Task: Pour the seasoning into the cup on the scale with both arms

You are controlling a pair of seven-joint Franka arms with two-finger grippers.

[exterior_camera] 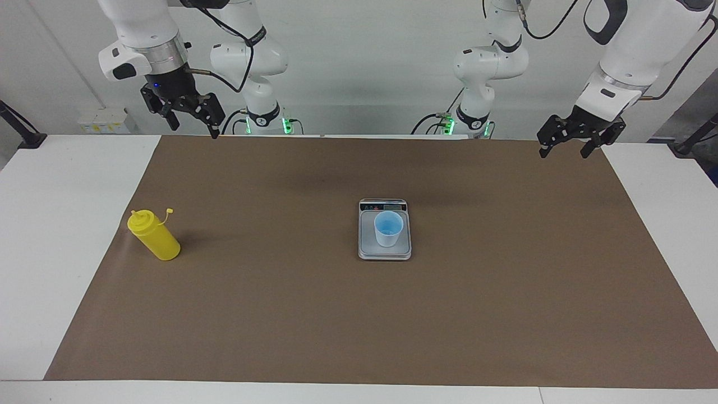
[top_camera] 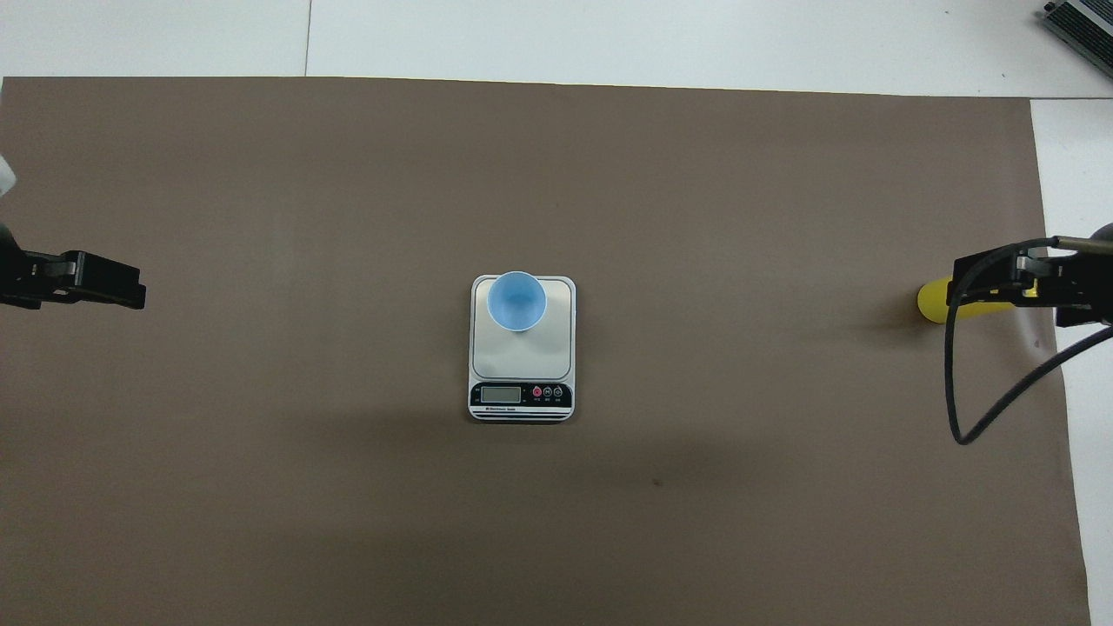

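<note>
The yellow seasoning bottle [exterior_camera: 154, 235] stands upright on the brown mat at the right arm's end of the table, its small cap hanging off on its tether. The light-blue cup [exterior_camera: 388, 228] stands on the scale [exterior_camera: 367, 247] in the middle of the mat. My right gripper [exterior_camera: 194, 128] hangs open and empty, high over the mat at the right arm's end, well clear of the bottle. In the overhead view it partly covers the bottle [top_camera: 932, 301]. My left gripper [exterior_camera: 564, 152] waits open and empty over the mat at the left arm's end.
A brown mat [exterior_camera: 359, 325] covers most of the white table [exterior_camera: 56, 224]. The scale's display strip [top_camera: 522, 394] faces the robots. A black cable [top_camera: 965, 409] loops below the right wrist in the overhead view.
</note>
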